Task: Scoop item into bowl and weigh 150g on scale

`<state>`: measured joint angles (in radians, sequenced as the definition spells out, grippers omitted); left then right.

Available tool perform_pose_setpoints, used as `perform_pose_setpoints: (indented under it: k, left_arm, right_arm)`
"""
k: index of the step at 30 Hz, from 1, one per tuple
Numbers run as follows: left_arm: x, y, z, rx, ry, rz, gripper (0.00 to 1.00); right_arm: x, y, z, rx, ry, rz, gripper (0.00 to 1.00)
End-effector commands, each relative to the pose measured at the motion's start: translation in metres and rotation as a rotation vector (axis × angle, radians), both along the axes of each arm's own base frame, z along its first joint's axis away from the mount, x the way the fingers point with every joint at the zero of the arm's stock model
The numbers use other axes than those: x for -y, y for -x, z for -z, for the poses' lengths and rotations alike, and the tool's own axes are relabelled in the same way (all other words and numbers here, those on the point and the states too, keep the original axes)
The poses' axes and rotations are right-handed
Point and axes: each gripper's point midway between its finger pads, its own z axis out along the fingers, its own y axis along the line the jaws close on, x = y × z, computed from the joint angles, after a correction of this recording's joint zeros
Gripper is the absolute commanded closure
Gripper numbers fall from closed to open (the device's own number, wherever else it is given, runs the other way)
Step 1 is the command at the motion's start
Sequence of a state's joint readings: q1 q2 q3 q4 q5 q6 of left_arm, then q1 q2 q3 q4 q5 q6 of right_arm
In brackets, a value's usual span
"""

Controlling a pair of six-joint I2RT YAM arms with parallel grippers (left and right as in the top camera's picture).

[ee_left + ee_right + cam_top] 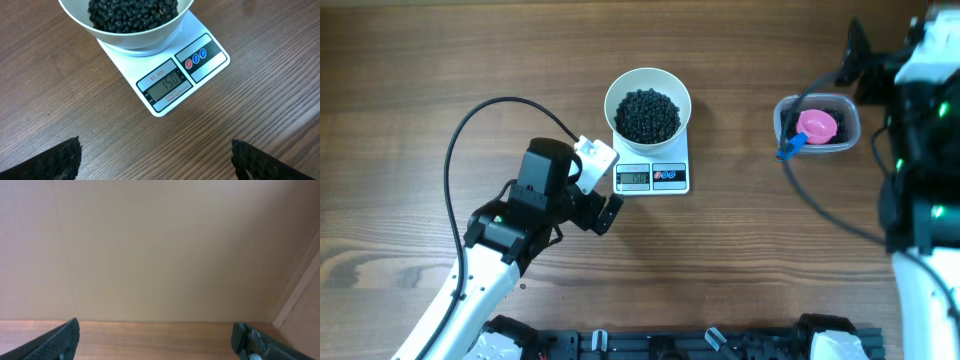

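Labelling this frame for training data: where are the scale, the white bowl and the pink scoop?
scale [166,85]: left wrist view, on its display.
white bowl [648,78]: overhead view, on its bare inner wall.
pink scoop [817,126]: overhead view, on its pink cup.

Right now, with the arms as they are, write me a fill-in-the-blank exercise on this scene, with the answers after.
1. The display of the scale reads ____.
2. The bowl holding the black beans on the scale is coloured ____.
3. The pink scoop lies in the clear tub on the ____ arm's side.
4. The left gripper and the right gripper both stand ____.
Missing words: 150; white; right; open.
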<state>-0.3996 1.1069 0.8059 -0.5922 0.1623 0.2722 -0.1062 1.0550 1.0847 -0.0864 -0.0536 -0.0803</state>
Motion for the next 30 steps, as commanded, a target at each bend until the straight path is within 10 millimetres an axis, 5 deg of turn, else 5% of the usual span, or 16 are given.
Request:
perform_pose_setpoints:
  k: [1,17,30]
  left_arm:
    - [-0.001,0.0,0.002,-0.003,-0.003,0.005,0.0]
    - [-0.001,0.0,0.002,-0.003,-0.003,0.005,0.0]
    - [-0.001,0.0,0.002,-0.003,-0.003,0.005,0.0]
  right_arm:
    - [-0.011,0.023,0.017,0.047,0.028,-0.047,0.0]
    - [-0.023,0.105,0.098,0.157,0.043,-0.07,0.0]
    - [-0.026,0.126,0.151,0.224,0.051,-0.07,0.0]
